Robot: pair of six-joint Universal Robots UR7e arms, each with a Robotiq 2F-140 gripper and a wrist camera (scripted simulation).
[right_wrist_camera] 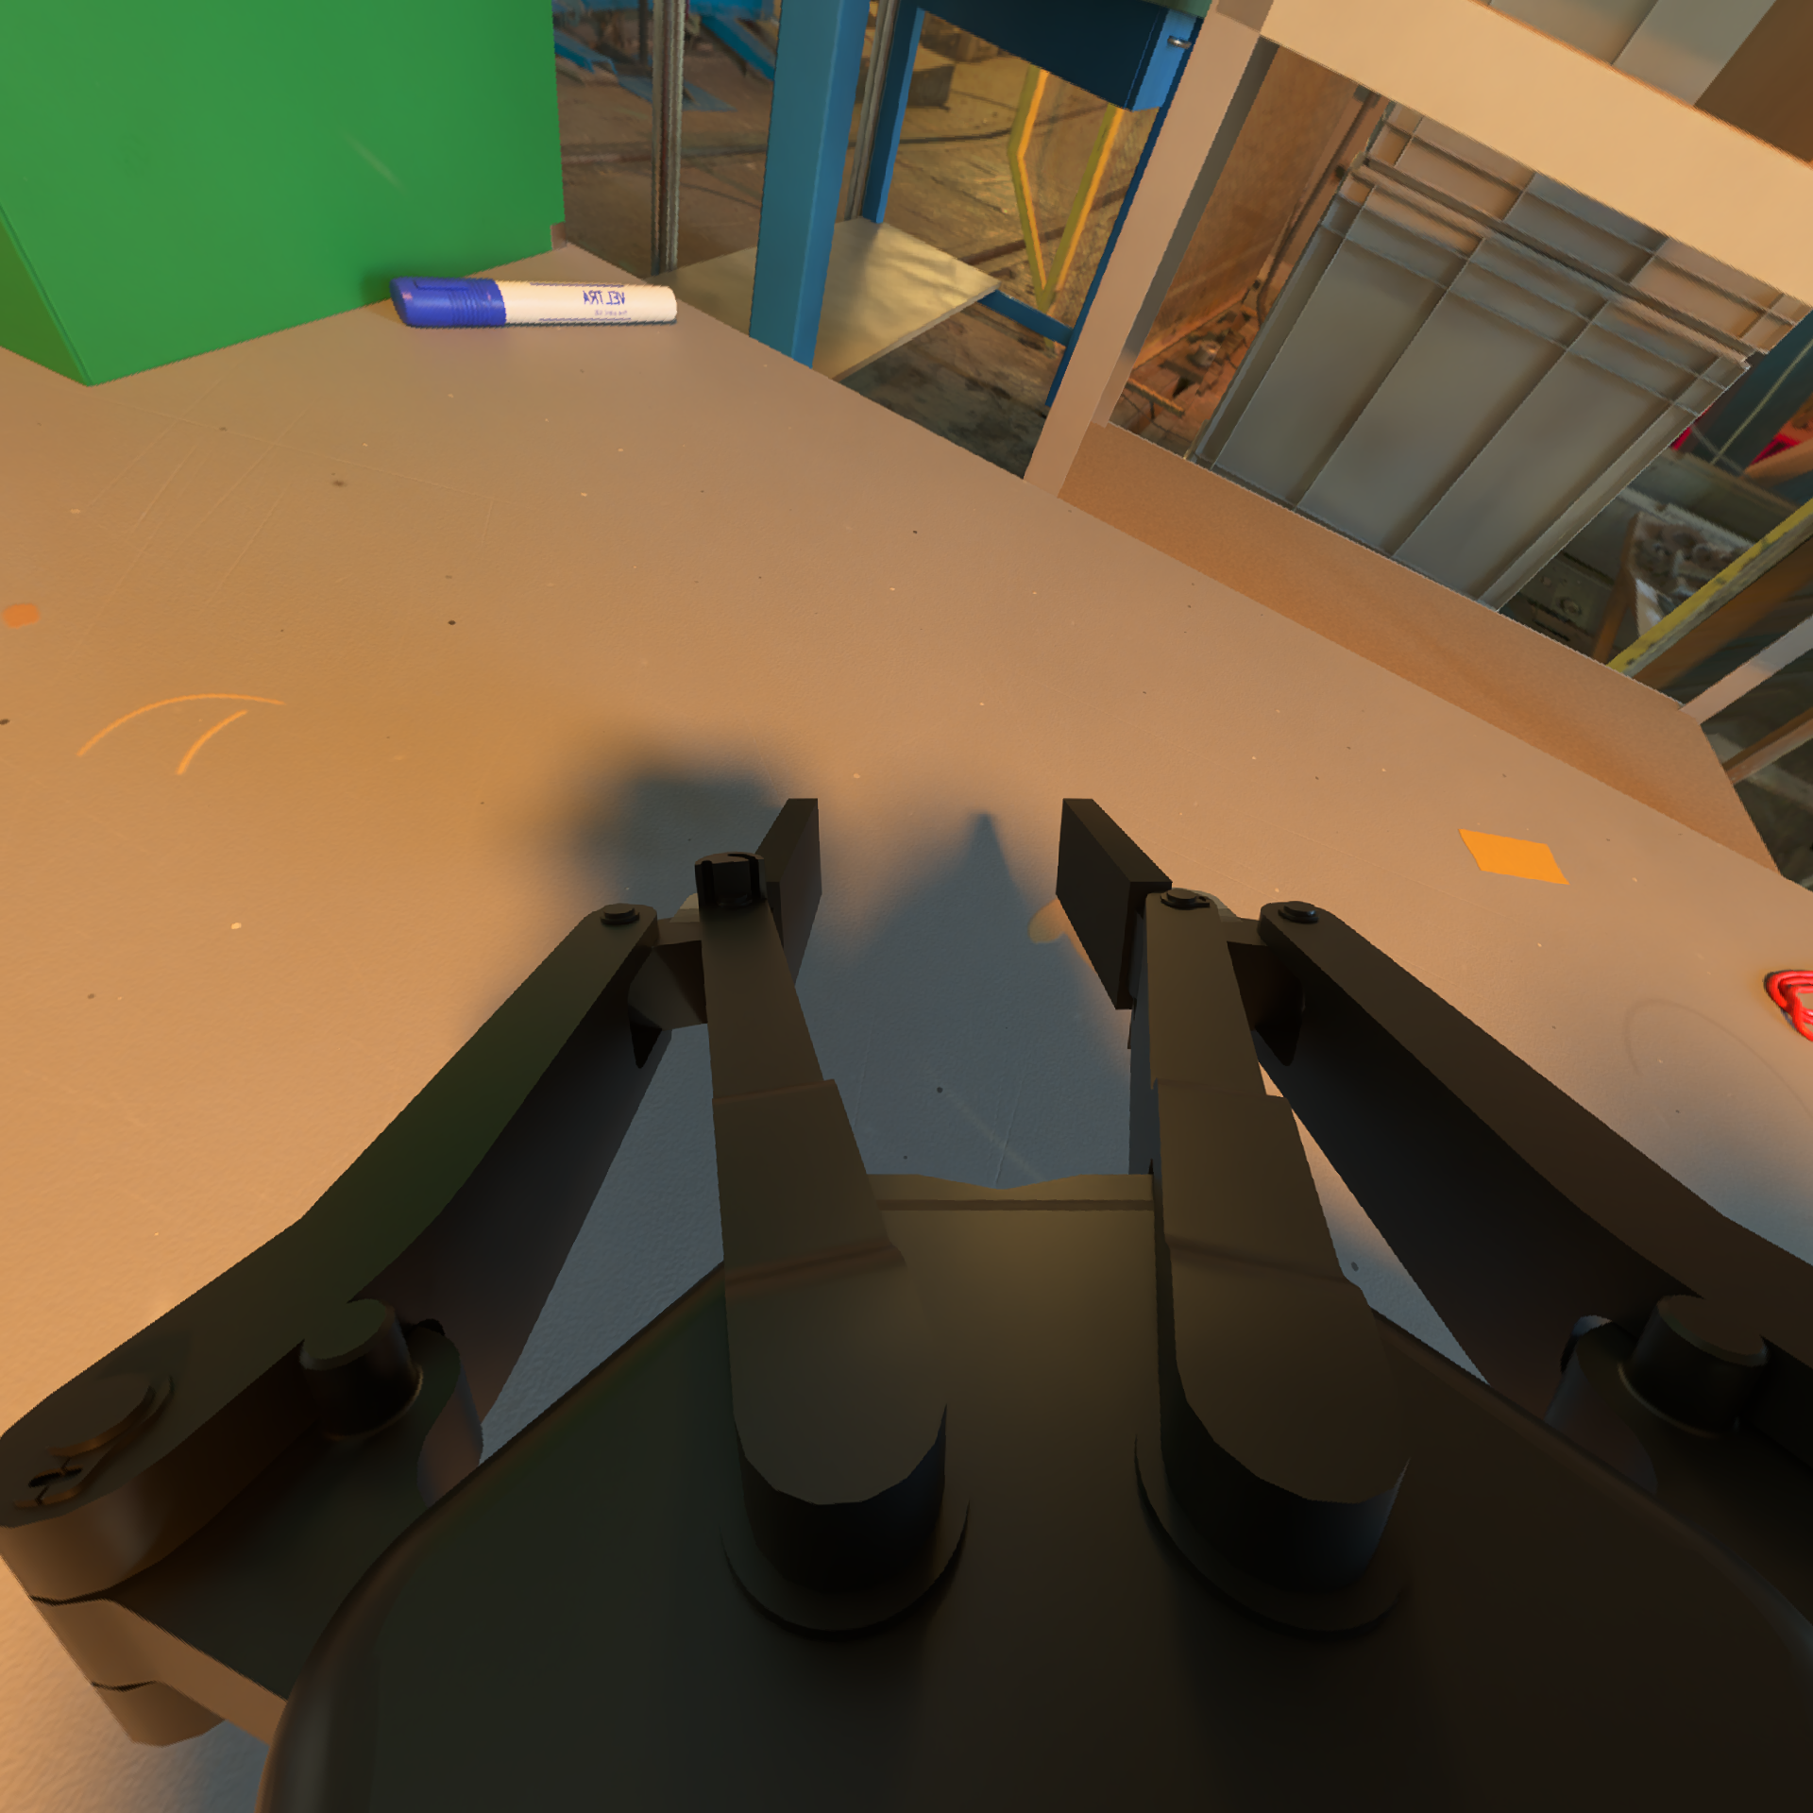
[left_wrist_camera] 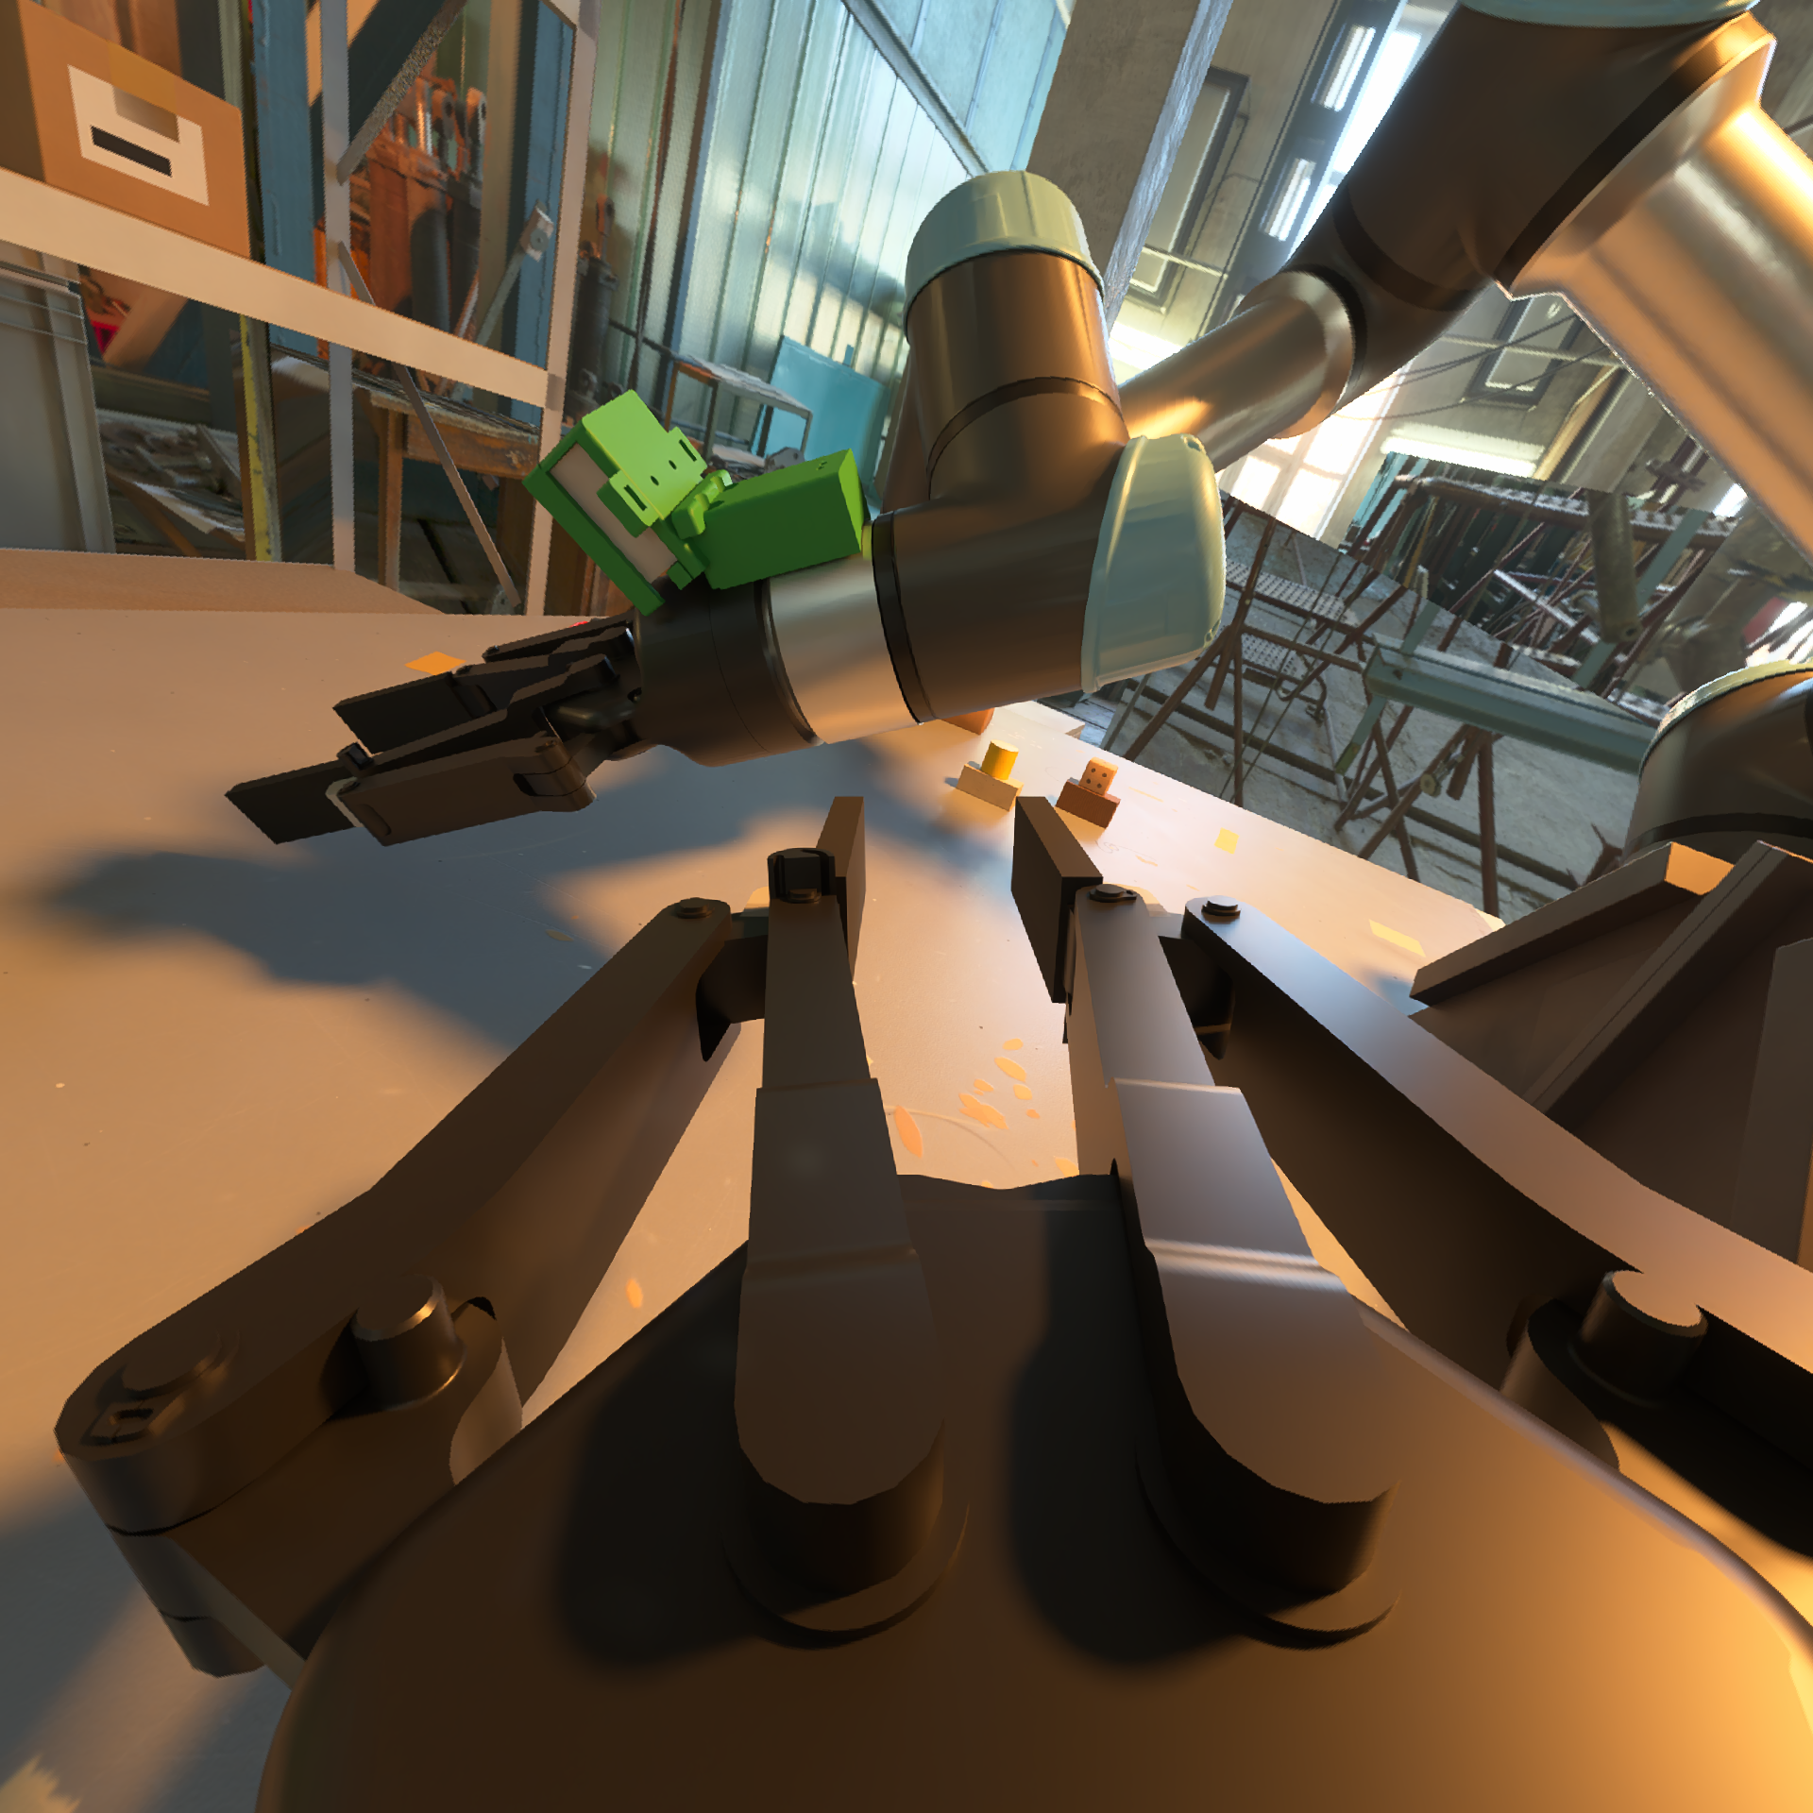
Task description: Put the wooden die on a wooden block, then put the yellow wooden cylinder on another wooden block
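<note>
While my left gripper (left_wrist_camera: 939, 834) hangs over the table (left_wrist_camera: 245, 1030) with its fingers spread and nothing between them, I can see the yellow wooden cylinder (left_wrist_camera: 1000, 758) sitting on a pale wooden block (left_wrist_camera: 986, 787) and the wooden die (left_wrist_camera: 1099, 777) on a brown wooden block (left_wrist_camera: 1087, 808), both way out at 12 o'clock near the far edge. My right gripper (right_wrist_camera: 939, 834) is also spread wide and empty, with a blue-capped marker (right_wrist_camera: 535, 301) at 11 o'clock beside a green box (right_wrist_camera: 265, 167), and a red object (right_wrist_camera: 1793, 1001) at 3 o'clock that I can't make out.
</note>
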